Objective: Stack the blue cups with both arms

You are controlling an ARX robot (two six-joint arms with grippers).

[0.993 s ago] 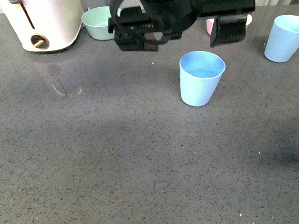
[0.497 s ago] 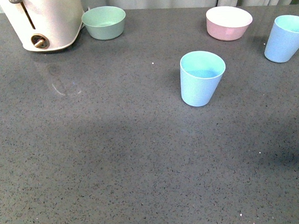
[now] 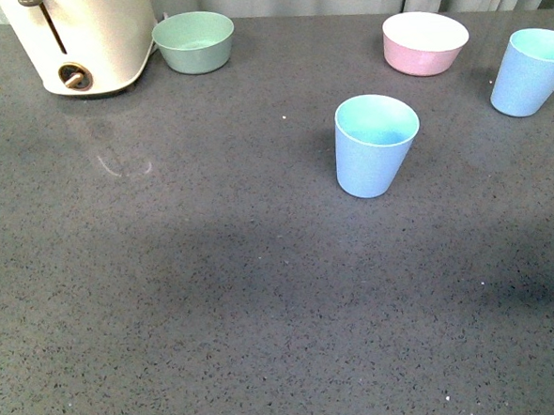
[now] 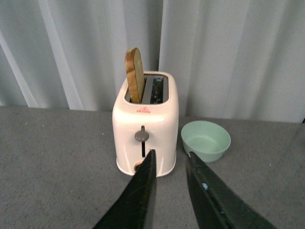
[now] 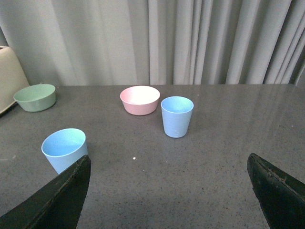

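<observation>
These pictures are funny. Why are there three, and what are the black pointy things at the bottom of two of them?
They come from three cameras on one robot with two arms. One camera sits on its body and looks down at a grey table. There you see two blue cups, one in the middle and one at the far right, a pink bowl, a green bowl and a white toaster. The other two cameras ride on the wrists. The black points are the robot's pinchers: the left gripper faces the toaster, the right gripper faces the cups. Both are open and hold nothing.
</observation>
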